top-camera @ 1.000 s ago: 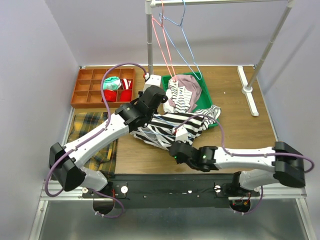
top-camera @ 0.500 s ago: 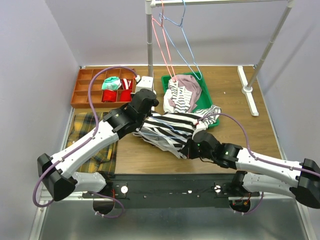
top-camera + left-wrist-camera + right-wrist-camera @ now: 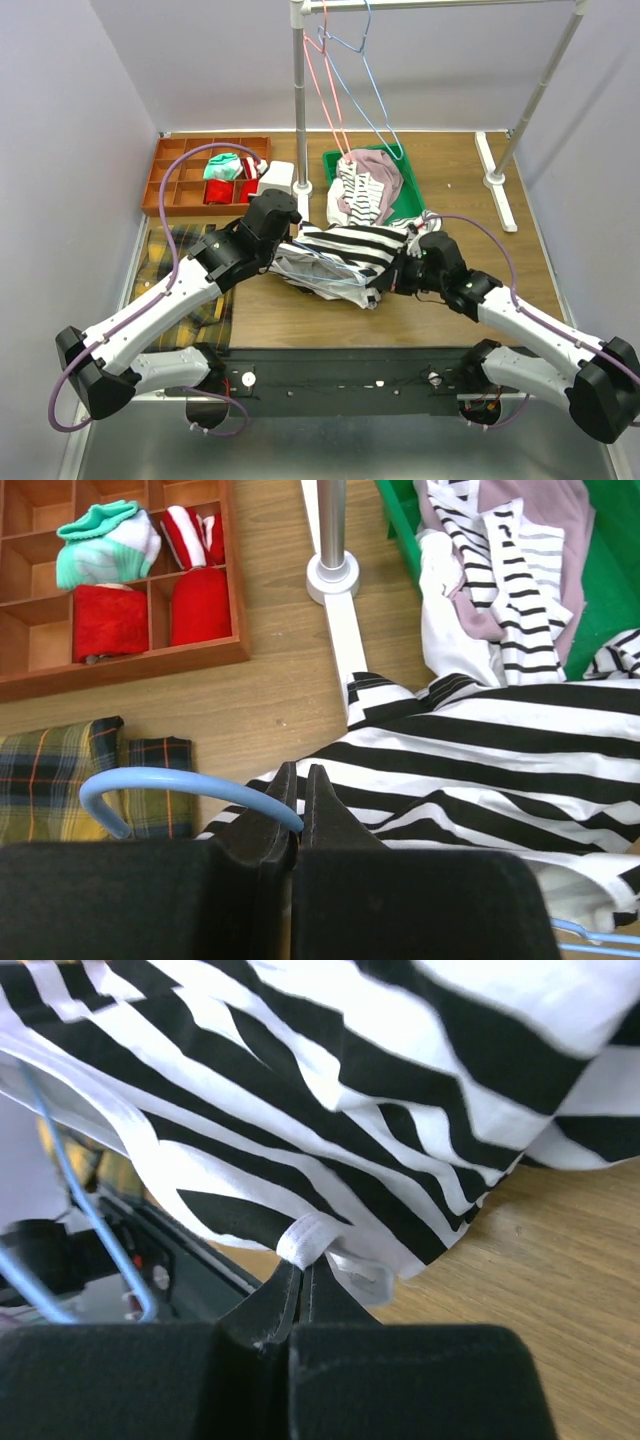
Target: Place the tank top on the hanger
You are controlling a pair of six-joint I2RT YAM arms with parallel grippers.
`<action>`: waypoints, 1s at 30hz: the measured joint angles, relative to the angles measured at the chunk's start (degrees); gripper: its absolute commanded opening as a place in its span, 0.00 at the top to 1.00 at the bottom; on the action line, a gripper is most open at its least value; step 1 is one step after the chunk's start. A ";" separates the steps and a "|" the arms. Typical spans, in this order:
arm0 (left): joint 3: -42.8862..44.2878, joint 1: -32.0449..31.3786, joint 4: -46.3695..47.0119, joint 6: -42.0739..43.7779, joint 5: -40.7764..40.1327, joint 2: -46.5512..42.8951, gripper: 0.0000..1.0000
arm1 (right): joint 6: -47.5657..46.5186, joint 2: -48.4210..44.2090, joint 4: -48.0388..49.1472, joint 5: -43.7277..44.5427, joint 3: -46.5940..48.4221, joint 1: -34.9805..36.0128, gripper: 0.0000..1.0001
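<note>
The tank top (image 3: pixel 345 255), in wide black and white stripes, hangs stretched between my two grippers above the wooden table. My left gripper (image 3: pixel 300 772) is shut on the curved hook of the light-blue wire hanger (image 3: pixel 170 783), at the top's left end (image 3: pixel 288 238). More of the blue wire shows in front of the cloth (image 3: pixel 75 1180). My right gripper (image 3: pixel 305 1265) is shut on a white hem loop of the tank top (image 3: pixel 330 1130), at its right end (image 3: pixel 400 268). Most of the hanger is in plain view.
A green bin (image 3: pixel 415 205) behind holds a dusty-pink garment (image 3: pixel 375 168) and finer striped cloth. A wooden compartment tray (image 3: pixel 165 195) with rolled socks sits back left, plaid cloth (image 3: pixel 165 255) in front of it. Red and blue wire hangers (image 3: pixel 345 70) hang on the rack, by its pole (image 3: pixel 299 100).
The right gripper has swung right and back with the hem while the left arm drew left, so the tank top is now pulled out wider between them.
</note>
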 measured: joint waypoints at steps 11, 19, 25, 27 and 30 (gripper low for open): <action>-0.44 0.00 0.02 0.48 -3.89 0.04 1.00 | 0.42 -2.05 0.37 -12.02 0.24 -7.28 0.99; -0.44 0.00 0.02 1.07 -5.84 0.61 1.00 | 0.61 -2.71 -1.33 -14.12 4.00 -9.62 0.99; -0.35 0.00 0.09 1.09 -6.03 1.38 1.00 | 1.46 -3.04 -1.77 -16.22 5.88 -9.81 0.99; -0.26 0.00 0.22 1.09 -5.95 1.92 1.00 | 1.70 -3.04 -1.84 -16.76 6.43 -9.84 0.99; 0.17 -0.02 0.31 1.09 -5.77 2.43 1.00 | 2.34 -2.54 -1.68 -17.86 7.93 -9.84 0.99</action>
